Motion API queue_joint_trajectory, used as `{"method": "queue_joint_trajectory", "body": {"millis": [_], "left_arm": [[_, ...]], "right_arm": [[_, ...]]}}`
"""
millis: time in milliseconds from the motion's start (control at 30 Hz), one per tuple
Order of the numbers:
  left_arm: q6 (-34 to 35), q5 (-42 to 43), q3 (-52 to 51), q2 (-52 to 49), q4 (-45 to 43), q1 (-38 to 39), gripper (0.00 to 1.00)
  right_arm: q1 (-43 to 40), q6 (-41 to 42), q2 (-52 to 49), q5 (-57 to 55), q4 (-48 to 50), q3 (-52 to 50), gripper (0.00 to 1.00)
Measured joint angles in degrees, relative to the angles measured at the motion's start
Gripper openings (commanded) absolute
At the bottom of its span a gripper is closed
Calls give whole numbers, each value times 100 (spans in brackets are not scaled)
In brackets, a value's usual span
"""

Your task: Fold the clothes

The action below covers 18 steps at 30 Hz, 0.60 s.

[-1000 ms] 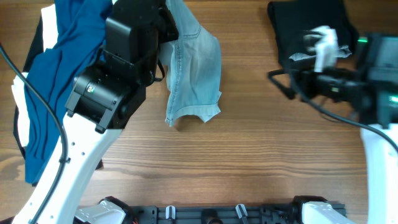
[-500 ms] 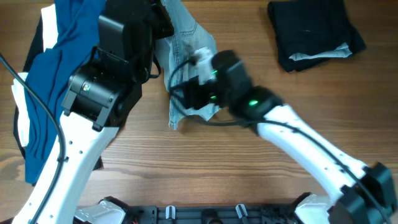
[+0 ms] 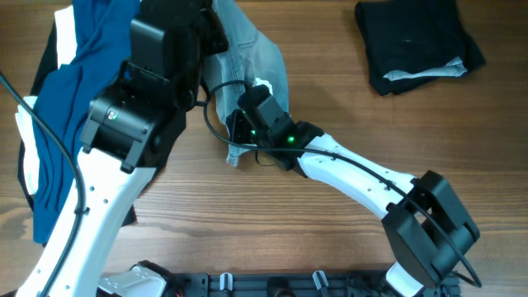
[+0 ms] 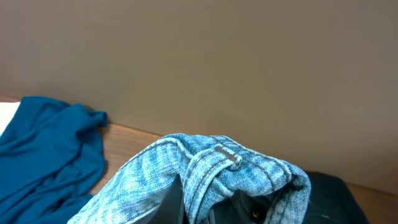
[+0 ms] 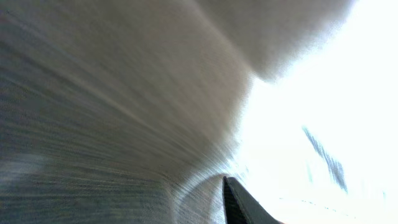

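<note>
The pale denim shorts (image 3: 268, 70) hang bunched from my left gripper (image 3: 216, 35) at the table's back, left of centre. In the left wrist view the waistband (image 4: 217, 165) drapes over the left gripper (image 4: 211, 208), which is shut on it. My right gripper (image 3: 238, 136) reaches across to the shorts' lower hem. The right wrist view is blurred, with pale fabric pressed close and only one finger tip (image 5: 239, 202) showing; I cannot tell whether it grips. A deep-blue garment (image 3: 74, 91) lies at the left over white cloth (image 3: 25, 153).
A folded black garment (image 3: 417, 41) with a pale edge lies at the back right. The left arm's body (image 3: 132, 124) stands over the blue garment. The deep-blue garment also shows in the left wrist view (image 4: 50, 152). Bare wooden table (image 3: 330, 247) lies in front.
My right arm swung from the far right, by the black garment, across to the shorts' lower hem. The shorts are more bunched and drawn slightly up and left.
</note>
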<state>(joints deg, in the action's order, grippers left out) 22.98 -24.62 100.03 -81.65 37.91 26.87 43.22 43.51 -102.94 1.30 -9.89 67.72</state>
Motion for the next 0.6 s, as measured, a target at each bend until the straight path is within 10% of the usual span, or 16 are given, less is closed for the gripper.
{"method": "queue_joint_trajectory", "body": {"millis": [233, 600], "left_arm": [[-17, 50, 0, 293, 350, -118, 4], [-254, 813, 0, 1574, 1104, 2, 4]], "right_arm": [[-669, -376, 479, 13, -1250, 0, 4], [-3731, -2756, 4350, 1388, -3659, 459, 4]]}}
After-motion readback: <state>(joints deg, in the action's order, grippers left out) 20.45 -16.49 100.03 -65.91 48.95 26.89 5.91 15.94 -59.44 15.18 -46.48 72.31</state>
